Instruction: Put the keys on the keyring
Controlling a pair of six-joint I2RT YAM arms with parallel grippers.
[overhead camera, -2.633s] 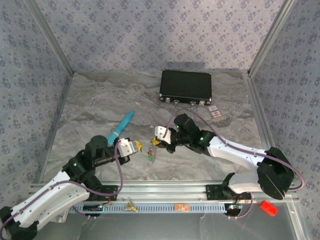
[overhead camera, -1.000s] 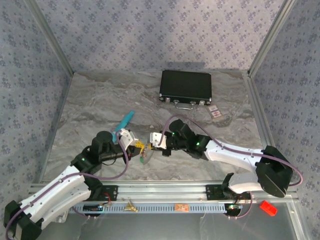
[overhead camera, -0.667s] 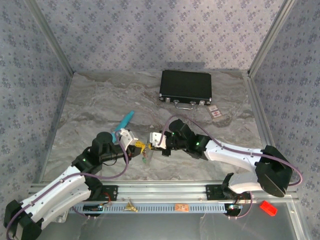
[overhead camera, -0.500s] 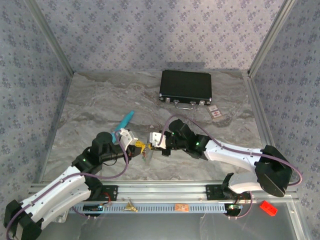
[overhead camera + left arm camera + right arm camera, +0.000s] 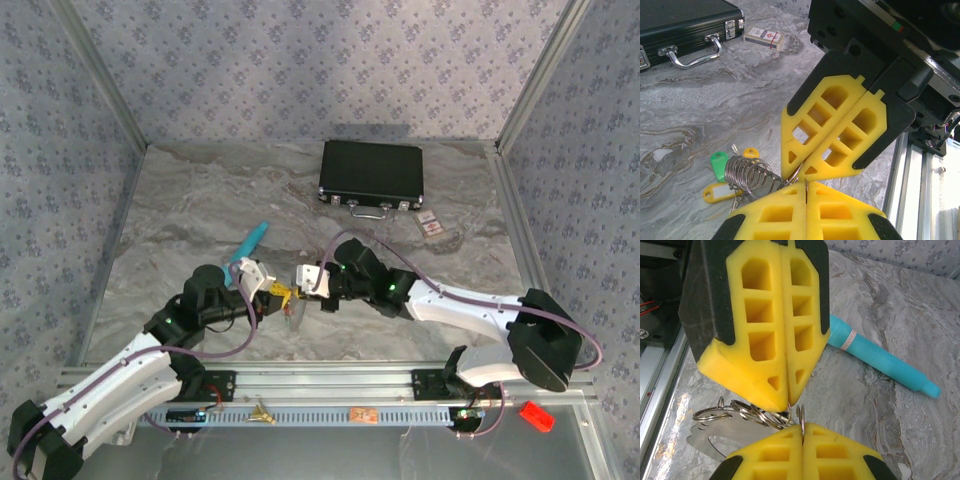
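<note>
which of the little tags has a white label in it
The long yellow tag, lowest in the left wrist view; the green tag and smaller yellow tag look plain.

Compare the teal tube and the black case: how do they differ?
The teal tube is slim and round; the black case is flat and rectangular. The tube lies diagonally mid-table; the case lies near the far wall. Both rest on the marble table.
</note>
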